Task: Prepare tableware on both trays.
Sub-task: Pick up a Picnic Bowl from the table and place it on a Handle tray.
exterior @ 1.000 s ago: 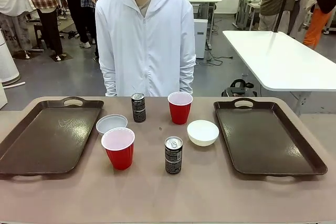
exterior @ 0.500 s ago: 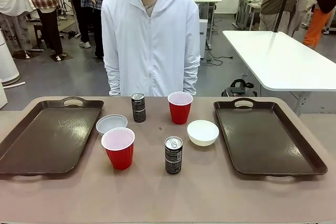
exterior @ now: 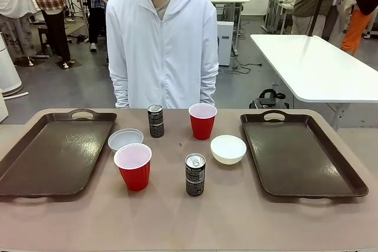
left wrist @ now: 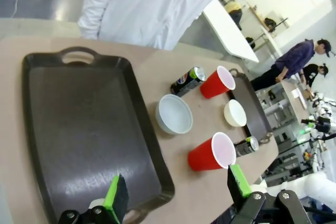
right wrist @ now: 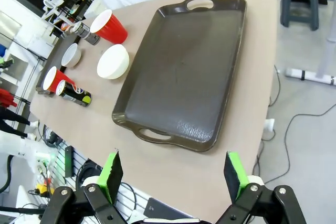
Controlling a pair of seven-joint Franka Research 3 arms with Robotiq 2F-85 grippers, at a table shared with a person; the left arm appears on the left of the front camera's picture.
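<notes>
Front view, trays: the left tray [exterior: 35, 157] and the right tray [exterior: 307, 157] lie flat at either end of the table [exterior: 189, 222], well apart.
Front view, tableware: all six pieces stand upright on the table between the trays. The far can [exterior: 156, 121] and the far cup [exterior: 202, 121] are nearest the person [exterior: 162, 45]. The left bowl [exterior: 125, 139] sits just beside the left tray's rim, with the near cup [exterior: 133, 166] just in front of it. The right bowl [exterior: 228, 149] sits near the right tray, and the near can [exterior: 195, 174] is toward the robot.
Left wrist view, left hand [left wrist: 177, 187]: spread wide with nothing between its green pads, above the left tray's near end.
Right wrist view, right hand [right wrist: 172, 169]: spread wide and holding nothing, above the table edge by the right tray's near handle.
</notes>
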